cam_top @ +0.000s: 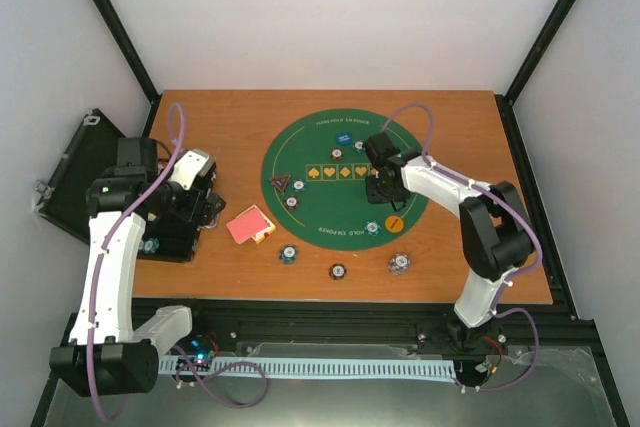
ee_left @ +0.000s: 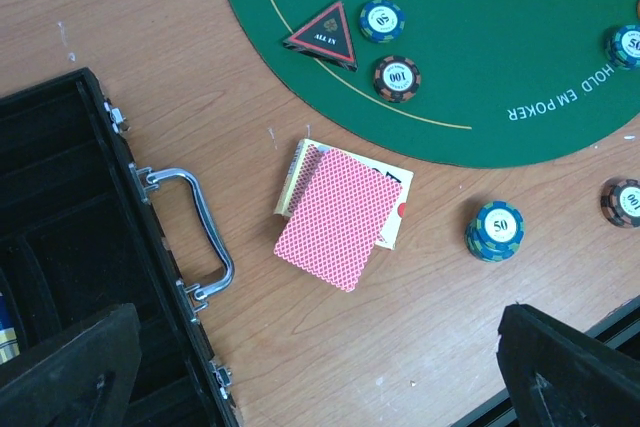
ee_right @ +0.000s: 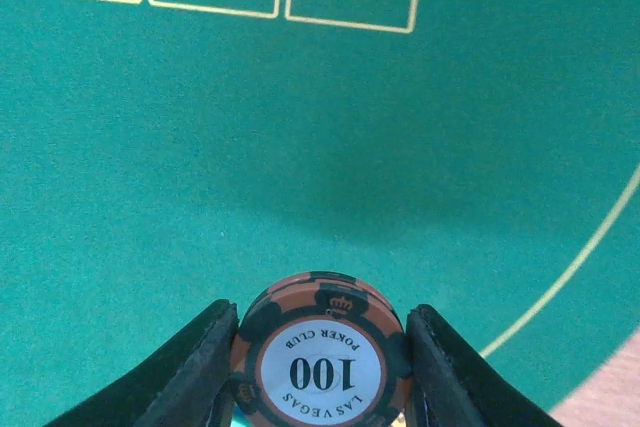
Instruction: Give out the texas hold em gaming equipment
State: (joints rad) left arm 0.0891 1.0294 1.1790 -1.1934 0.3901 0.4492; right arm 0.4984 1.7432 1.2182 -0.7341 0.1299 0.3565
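1. The right fingers (ee_right: 195,367) are closed on an orange 100 chip (ee_right: 320,357), pressing both its sides. It is at the green mat (ee_right: 300,147), near the printed suit boxes, though whether it touches the mat I cannot tell.
2. The left fingers (ee_left: 570,367) stand wide apart and hold nothing, above the counter (ee_left: 150,27) by the black case (ee_left: 60,247).
3. The playing cards (ee_left: 335,217) lie red back up on the counter, between the case and a blue 50 chip stack (ee_left: 495,230).
4. The triangle marker (ee_left: 325,35) rests at the mat's edge.

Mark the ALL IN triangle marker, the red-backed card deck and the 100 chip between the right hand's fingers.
ALL IN triangle marker (ee_left: 325,37): left wrist view, its black face.
red-backed card deck (ee_left: 330,222): left wrist view, top card's back.
100 chip (ee_right: 320,367): right wrist view, white centre label.
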